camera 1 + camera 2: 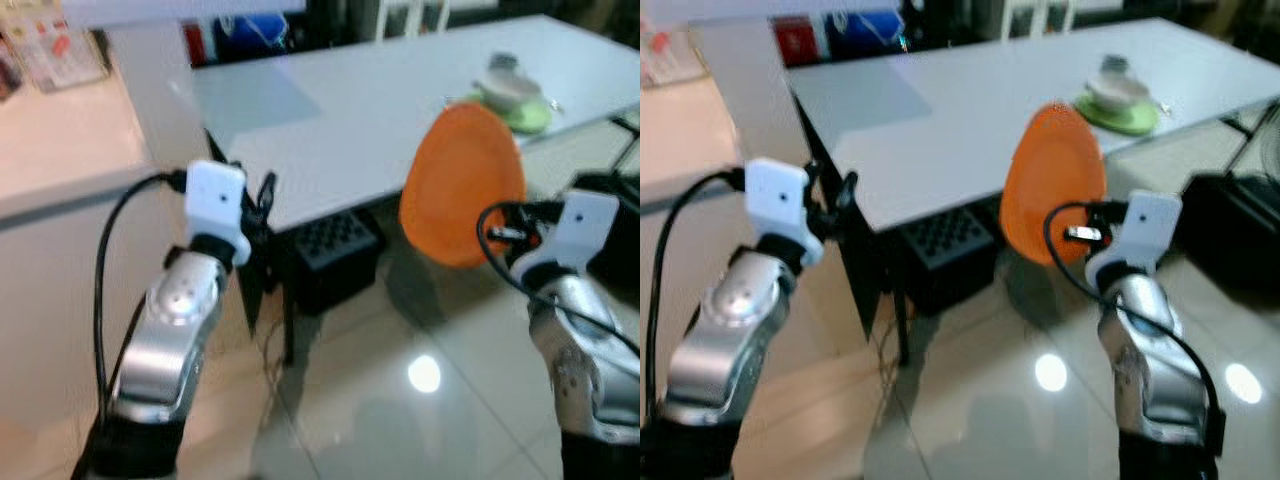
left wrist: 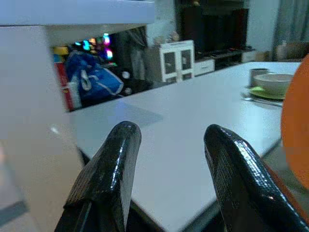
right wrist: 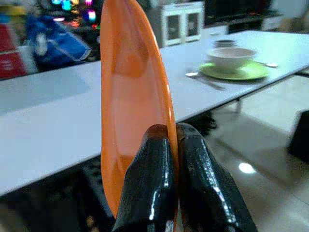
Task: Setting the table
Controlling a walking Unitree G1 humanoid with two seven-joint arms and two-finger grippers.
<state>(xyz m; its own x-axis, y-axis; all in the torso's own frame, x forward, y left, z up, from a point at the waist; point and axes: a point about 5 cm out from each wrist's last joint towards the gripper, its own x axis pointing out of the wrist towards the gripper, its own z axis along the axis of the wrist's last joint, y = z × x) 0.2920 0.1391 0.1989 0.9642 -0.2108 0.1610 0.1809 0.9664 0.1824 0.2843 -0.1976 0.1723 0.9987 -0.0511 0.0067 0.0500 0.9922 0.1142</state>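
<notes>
orange plate (image 3: 133, 96) pinched upright in right gripper (image 3: 176, 145).

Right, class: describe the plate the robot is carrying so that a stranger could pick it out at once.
Start at the long white table; just off its near edge, above the floor, the right gripper pinches the rim of an orange plate held on edge. The green plate lies flat on the table under a bowl.

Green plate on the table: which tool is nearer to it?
Right. The right tool holds the orange plate just off the table's near edge; the left tool is open at the table's opposite corner.
</notes>
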